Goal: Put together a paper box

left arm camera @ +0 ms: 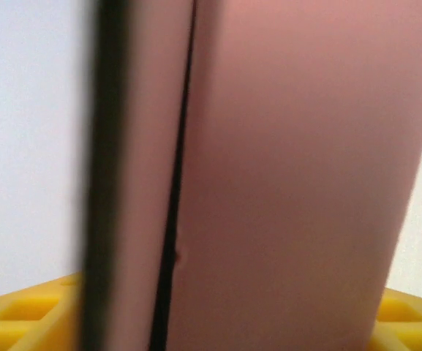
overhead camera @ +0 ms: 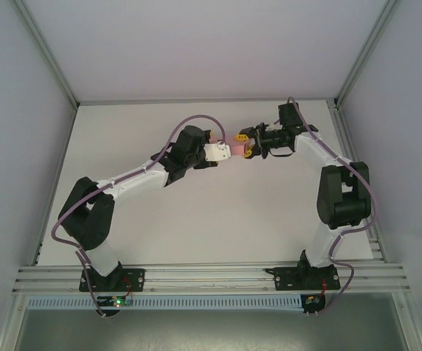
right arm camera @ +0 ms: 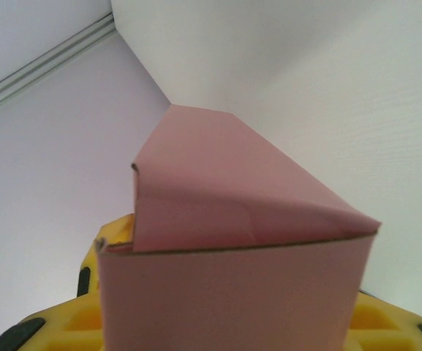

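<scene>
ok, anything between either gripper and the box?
Nothing visible. The box sits directly between the left gripper and right gripper. In both wrist views its pink card is right at the yellow fingers, with nothing in front.

White table top (overhead camera: 196, 219) under me, matte. Aluminium rails (overhead camera: 211, 276) cross its near edge, with a slotted white strip (overhead camera: 211, 301) just below them. Grey wall panels (overhead camera: 9, 131) stand on both sides, and metal frame posts (overhead camera: 46, 55) slant at the back corners. My right wrist view: a metal strip (right arm camera: 42, 66) between pale surfaces.
</scene>
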Robot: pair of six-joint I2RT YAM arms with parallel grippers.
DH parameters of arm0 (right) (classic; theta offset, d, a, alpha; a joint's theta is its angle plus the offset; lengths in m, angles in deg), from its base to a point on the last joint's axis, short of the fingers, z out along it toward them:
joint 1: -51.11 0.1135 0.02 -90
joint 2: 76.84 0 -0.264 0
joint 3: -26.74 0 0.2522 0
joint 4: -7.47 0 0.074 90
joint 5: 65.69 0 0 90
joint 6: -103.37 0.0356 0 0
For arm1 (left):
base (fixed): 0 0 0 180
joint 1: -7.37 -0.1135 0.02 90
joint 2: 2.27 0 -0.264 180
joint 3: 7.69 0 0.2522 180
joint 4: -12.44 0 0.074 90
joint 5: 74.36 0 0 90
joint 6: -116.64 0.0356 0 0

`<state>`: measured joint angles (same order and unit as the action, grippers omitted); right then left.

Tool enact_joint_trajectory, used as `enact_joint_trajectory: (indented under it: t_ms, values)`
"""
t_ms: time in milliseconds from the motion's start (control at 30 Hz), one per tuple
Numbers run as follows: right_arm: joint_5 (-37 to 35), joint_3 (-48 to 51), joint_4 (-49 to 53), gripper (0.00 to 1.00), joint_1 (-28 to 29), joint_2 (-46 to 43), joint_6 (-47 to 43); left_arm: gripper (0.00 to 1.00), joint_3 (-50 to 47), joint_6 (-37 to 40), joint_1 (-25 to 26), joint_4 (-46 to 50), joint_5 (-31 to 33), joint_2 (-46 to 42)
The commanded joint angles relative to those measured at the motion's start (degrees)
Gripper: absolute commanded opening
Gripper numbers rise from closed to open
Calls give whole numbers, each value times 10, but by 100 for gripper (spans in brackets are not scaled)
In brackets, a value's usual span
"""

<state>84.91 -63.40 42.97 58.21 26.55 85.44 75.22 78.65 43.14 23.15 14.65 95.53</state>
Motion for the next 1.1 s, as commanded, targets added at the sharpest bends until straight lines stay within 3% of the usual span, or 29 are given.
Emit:
enact_joint_trajectory:
  t_ms: [0,100,333,367,400,533,567,633,700,800,867,933,1000,1067]
  values:
    - [22,-11,42,28,-2,-3,-38,59,14,-27,-1,-31,-12,-25]
    - [9,-18,60,44,-3,-4,-60,45,20,-36,-1,-11,-30,-30]
    - [-113,-70,136,64,-35,-38,-168,39,39,-50,-1,87,-29,-35]
    - [-133,-75,128,78,-45,-48,-178,38,40,-53,-1,108,-30,-38]
    - [-151,-75,113,98,-57,-61,-187,38,41,-54,-1,138,-35,-41]
    - [-219,-97,85,98,-82,-112,-268,38,57,-54,-2,263,-53,-44]
    - [-262,-122,108,98,-75,-125,-331,39,64,-50,-1,307,-61,-41]
    - [-417,-180,172,98,-41,-152,-494,43,85,-23,-1,419,-95,-31]
    - [-498,-157,140,98,-17,-191,-582,42,96,-13,-1,473,-109,-16]
    - [-381,-23,8,98,-42,-255,-604,41,113,-36,-2,512,-106,1]
    - [-244,50,-68,98,-56,-279,-635,42,125,-32,-4,538,-128,11]
    - [-128,75,-57,98,-52,-287,-728,42,131,-18,-5,558,-153,20]
    - [-90,90,-15,98,-33,-299,-812,43,138,-11,-8,571,-161,34]
    - [-102,96,52,98,-1,-306,-913,43,150,-14,-11,581,-165,52]
